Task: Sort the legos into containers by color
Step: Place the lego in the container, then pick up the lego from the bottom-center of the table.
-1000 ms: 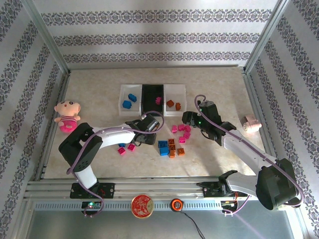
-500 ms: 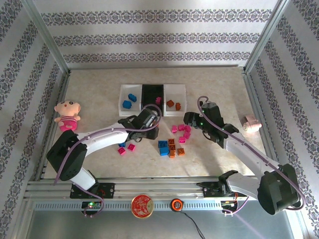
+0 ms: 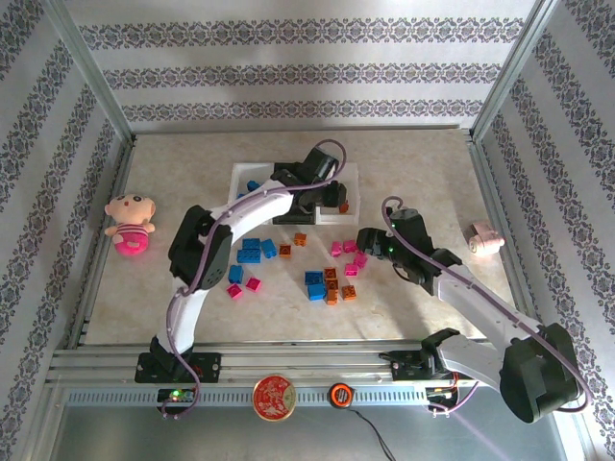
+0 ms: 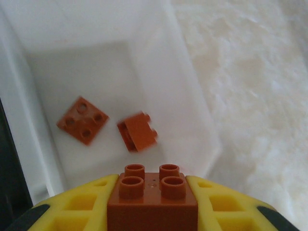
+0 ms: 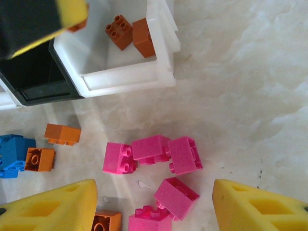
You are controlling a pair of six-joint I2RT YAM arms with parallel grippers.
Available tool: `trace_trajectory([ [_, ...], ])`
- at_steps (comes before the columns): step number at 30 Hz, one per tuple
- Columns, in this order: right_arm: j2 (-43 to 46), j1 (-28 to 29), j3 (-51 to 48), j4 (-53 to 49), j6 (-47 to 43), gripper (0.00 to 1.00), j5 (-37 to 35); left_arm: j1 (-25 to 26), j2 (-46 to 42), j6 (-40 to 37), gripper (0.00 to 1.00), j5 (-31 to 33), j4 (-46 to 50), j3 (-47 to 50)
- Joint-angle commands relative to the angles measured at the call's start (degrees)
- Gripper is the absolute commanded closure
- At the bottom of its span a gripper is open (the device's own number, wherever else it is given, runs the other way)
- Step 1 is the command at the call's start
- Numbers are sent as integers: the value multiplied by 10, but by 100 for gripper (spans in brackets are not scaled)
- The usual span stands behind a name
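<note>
My left gripper (image 4: 152, 182) is shut on an orange lego (image 4: 152, 204), studs up, over the right white container (image 4: 144, 62), where two orange legos (image 4: 83, 120) lie. From above, that gripper (image 3: 325, 195) hangs at the row of containers (image 3: 252, 204), with blue legos (image 3: 252, 187) in the left white one. My right gripper (image 5: 154, 211) is open above a cluster of pink legos (image 5: 150, 147), its yellow fingers (image 5: 53, 207) wide on both sides and touching nothing. From above it (image 3: 367, 240) sits just right of the pink legos (image 3: 348, 252).
Blue legos (image 3: 255, 250) and orange legos (image 3: 332, 283) lie loose mid-table, and two pink ones (image 3: 244, 286) lie nearer the front. A pink doll (image 3: 130, 223) lies at the left and a pink-white roll (image 3: 485, 240) at the right. Metal rails frame the table.
My left arm has swung from the middle of the table up to the right white container with the orange lego in its grip, uncovering blue legos. The right arm barely moved.
</note>
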State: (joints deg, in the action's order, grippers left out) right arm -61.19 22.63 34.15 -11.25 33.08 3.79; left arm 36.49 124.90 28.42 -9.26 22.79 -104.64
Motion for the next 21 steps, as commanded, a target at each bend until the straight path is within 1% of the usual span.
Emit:
trace_trajectory([
  [1, 20, 5, -20, 2, 6, 35, 17, -6, 33, -13, 71, -14, 54, -75],
  [3, 29, 10, -30, 1, 8, 34, 19, -10, 60, -9, 69, -20, 65, -116],
  [6, 38, 19, -40, -3, 12, 34, 23, -11, 91, 1, 61, -27, 81, -170],
  [10, 38, 39, -48, -8, 16, 33, 28, -12, 105, 16, 46, -43, 79, -211],
  [12, 35, 54, -48, -13, 17, 33, 29, -11, 99, 21, 37, -47, 74, -215],
  [14, 32, 74, -45, -17, 17, 33, 30, -11, 82, 21, 32, -52, 73, -212],
  [16, 30, 101, -40, -24, 15, 33, 31, -11, 50, 22, 30, -64, 58, -181],
  [17, 28, 116, -35, -31, 12, 33, 27, -11, 25, 26, 29, -68, 38, -150],
  [19, 26, 144, -27, -51, 7, 34, 18, -12, -35, 36, 27, -78, -10, -73],
  [21, 25, 173, -18, -84, 11, 34, -8, -15, -106, 48, 26, -86, -60, 22],
])
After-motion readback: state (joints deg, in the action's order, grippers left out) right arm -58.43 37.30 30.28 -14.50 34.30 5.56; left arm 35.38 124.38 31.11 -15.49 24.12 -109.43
